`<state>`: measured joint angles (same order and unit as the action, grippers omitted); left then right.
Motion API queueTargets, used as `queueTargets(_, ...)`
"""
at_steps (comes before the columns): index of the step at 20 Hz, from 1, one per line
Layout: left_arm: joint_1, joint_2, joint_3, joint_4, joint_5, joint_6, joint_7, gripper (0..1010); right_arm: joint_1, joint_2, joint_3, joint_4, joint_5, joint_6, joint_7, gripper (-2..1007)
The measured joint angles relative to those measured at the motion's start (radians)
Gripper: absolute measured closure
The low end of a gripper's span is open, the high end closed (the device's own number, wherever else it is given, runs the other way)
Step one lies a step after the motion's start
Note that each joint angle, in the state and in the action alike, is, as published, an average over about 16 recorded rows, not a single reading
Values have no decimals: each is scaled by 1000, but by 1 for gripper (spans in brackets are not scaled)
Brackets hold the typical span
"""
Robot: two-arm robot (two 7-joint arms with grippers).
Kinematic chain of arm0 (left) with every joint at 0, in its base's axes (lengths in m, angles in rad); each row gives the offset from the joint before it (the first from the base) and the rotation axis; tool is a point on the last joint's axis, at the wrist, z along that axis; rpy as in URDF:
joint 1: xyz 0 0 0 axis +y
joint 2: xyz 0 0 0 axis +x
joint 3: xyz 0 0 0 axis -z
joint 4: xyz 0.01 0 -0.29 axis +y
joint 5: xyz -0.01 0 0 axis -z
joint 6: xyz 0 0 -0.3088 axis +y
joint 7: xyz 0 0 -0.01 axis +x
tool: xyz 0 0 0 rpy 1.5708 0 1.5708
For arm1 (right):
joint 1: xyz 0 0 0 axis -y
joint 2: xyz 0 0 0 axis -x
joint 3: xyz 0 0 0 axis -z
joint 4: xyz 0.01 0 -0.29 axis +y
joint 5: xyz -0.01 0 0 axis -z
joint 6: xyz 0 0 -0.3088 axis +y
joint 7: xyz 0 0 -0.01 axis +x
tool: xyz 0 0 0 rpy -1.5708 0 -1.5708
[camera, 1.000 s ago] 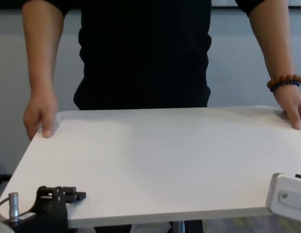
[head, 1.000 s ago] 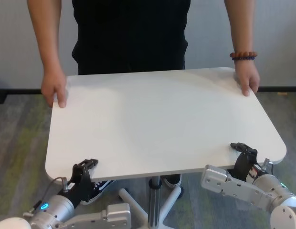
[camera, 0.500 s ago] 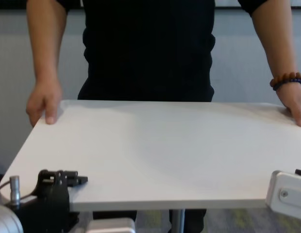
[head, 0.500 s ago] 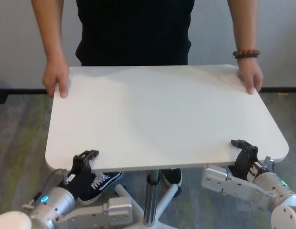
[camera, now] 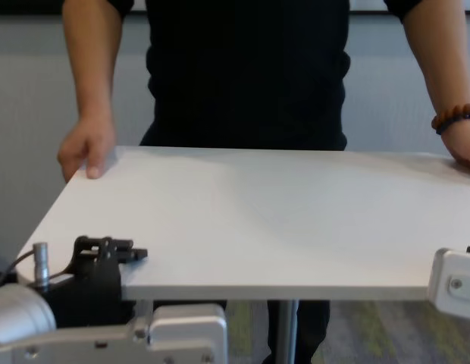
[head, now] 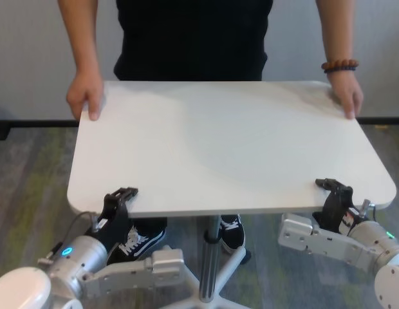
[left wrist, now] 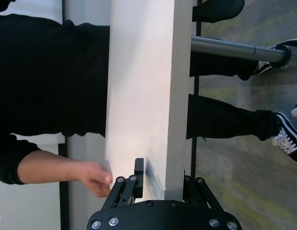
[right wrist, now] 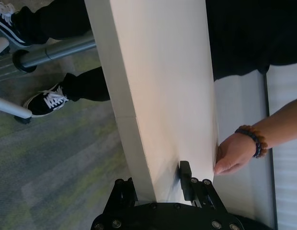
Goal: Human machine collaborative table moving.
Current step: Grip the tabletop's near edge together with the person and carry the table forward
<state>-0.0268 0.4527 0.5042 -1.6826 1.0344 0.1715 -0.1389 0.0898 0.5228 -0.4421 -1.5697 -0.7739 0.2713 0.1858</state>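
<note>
The white table point(head: 225, 148) stands on a silver centre pole point(head: 211, 257). The human point(head: 193, 38), in a black shirt, stands at the far side and holds both far corners, one hand point(head: 87, 96) on the left and one point(head: 346, 96) with a bead bracelet point(head: 339, 65) on the right. My left gripper point(head: 122, 196) is shut on the near edge at the left corner, seen also in the chest view point(camera: 110, 254) and the left wrist view point(left wrist: 160, 179). My right gripper point(head: 333, 190) is shut on the near edge at the right corner, seen also in the right wrist view point(right wrist: 155, 184).
The table's white star base point(head: 235, 261) and the person's black-and-white sneakers point(head: 138, 239) are on the grey-green carpet under the top. A light wall point(head: 32, 51) with a dark skirting runs behind the person.
The table, the person and both grippers have shifted to the right in the head view. The near edge sits higher in the chest view. Both grippers keep their hold.
</note>
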Motion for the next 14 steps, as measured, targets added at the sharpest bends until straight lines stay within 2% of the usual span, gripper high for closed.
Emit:
queueTargets(7, -53, -23, 14, 31, 4, 2, -6, 627, 41, 5, 7, 19, -13, -34, 41, 567)
queueTargets(14, -113, -51, 28, 76, 6, 3, -6, 628, 108, -4, 8, 75, -25, -80, 74, 567)
